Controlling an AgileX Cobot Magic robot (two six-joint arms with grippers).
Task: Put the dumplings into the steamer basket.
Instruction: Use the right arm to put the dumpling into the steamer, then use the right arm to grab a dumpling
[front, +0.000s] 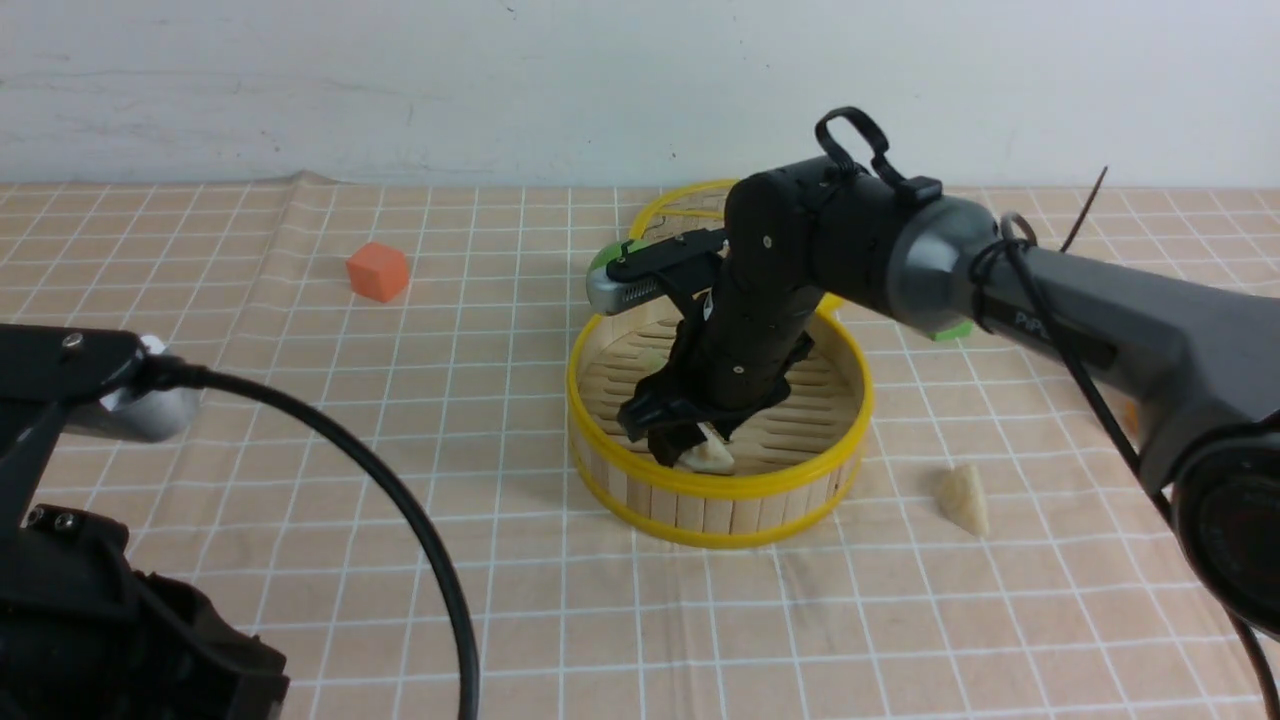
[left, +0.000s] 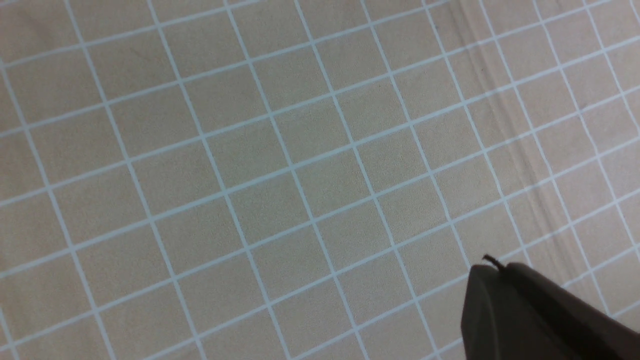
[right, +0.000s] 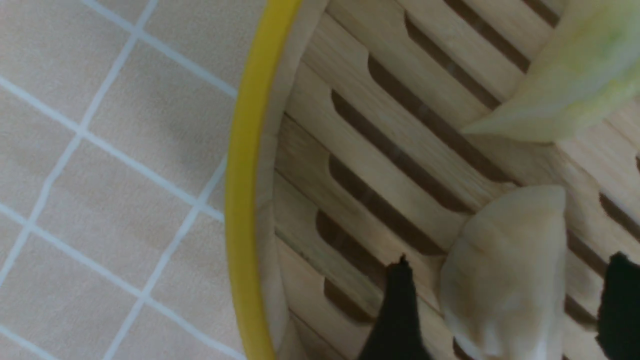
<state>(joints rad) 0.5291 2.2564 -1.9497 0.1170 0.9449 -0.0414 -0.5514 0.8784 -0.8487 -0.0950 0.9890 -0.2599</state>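
Observation:
The steamer basket (front: 720, 500) stands mid-table, and my right gripper (front: 690, 440) reaches down into it. In the right wrist view the gripper (right: 507, 305) is open. A cream dumpling (right: 505, 270) lies on the slatted floor between the black fingertips (right: 395, 310), with a gap on each side. A pale green dumpling (right: 575, 85) lies further in on the same floor. The cream dumpling (front: 708, 457) also shows in the front view, by the near wall. Another cream dumpling (front: 965, 497) lies on the cloth right of the basket. My left gripper (left: 492, 267) is shut and holds nothing, over bare checked cloth.
An orange cube (front: 378, 271) sits at the far left. The woven lid (front: 680, 205) lies behind the basket. Green objects (front: 603, 262) peek out behind my right arm and under it (front: 950, 330). My left arm and its cable (front: 330, 440) fill the near left.

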